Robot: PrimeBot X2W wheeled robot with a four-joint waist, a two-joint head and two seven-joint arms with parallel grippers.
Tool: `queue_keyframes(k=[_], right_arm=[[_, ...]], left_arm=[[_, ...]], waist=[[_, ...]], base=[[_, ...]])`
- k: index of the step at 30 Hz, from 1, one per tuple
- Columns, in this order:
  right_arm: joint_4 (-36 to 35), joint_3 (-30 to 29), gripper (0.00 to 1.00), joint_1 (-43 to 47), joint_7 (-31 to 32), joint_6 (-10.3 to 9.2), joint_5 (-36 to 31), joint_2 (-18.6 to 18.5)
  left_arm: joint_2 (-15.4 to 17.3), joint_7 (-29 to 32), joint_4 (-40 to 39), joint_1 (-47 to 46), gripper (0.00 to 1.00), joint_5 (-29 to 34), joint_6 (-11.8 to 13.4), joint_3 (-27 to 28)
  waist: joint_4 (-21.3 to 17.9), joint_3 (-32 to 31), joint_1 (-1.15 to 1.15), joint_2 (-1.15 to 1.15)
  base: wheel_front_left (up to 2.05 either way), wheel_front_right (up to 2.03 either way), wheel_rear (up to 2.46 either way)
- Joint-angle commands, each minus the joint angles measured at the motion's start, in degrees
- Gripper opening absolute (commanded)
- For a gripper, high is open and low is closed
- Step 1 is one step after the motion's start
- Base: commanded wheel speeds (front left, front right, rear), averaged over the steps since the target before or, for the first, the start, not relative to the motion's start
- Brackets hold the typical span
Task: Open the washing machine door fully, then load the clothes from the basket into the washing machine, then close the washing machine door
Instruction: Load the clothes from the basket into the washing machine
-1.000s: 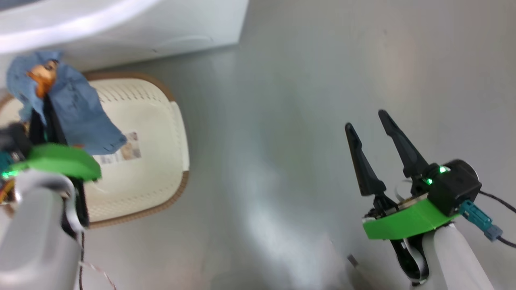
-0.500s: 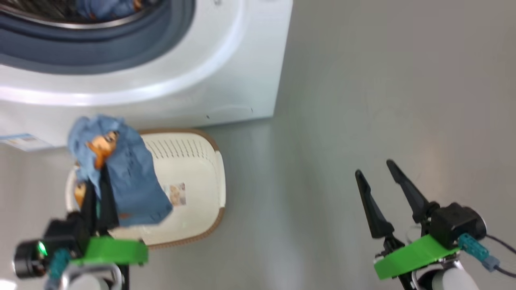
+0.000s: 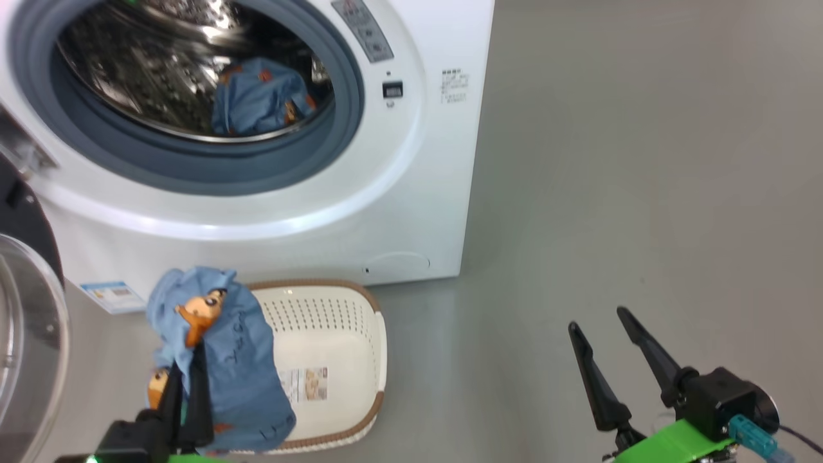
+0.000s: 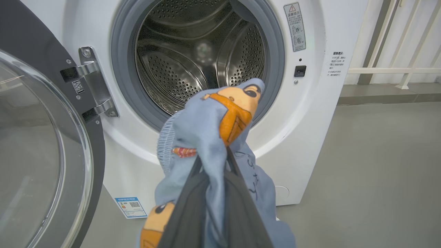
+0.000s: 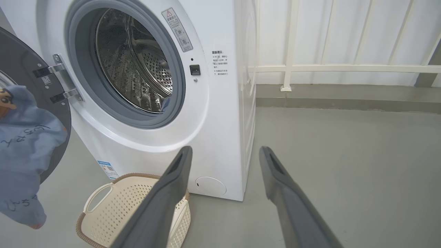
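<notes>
Clothes (image 4: 206, 137): 1 bundle clamped in left pincer (image 4: 213, 165), tips hidden; right pincer (image 3: 598, 320) apart.

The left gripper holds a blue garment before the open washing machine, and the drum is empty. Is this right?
No. The drum is not empty: the head view shows a second blue garment lying in it. The rest holds.

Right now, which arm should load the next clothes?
Left: the left gripper is shut on a blue bundle facing the open drum. The right gripper stands open and empty, off to the side.
</notes>
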Motion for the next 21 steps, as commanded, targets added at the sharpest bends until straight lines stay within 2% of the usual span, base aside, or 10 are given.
queue_keyframes(k=[1,11,21], right_arm=[[-2.08,1.28,1.0,0.93,0.44,0.09,-0.77,0.07],[-3.53,1.17,1.0,4.07,1.77,0.09,-0.87,0.21],[-4.56,0.9,1.0,5.25,2.13,0.09,-0.18,0.24]], left_arm=[[1.29,0.33,-2.23,0.16,0.0,-0.09,0.37,1.56],[1.77,1.26,-2.73,2.83,0.0,-0.98,0.35,1.07],[2.27,1.52,-2.94,3.27,0.0,-1.77,0.55,1.39]], waist=[[0.42,-4.2,0.0,0.0],[-0.27,-7.38,0.0,0.0],[-0.46,-7.88,0.0,0.0]], base=[[0.0,0.0,0.0],[0.0,0.0,0.0],[0.0,0.0,0.0]])
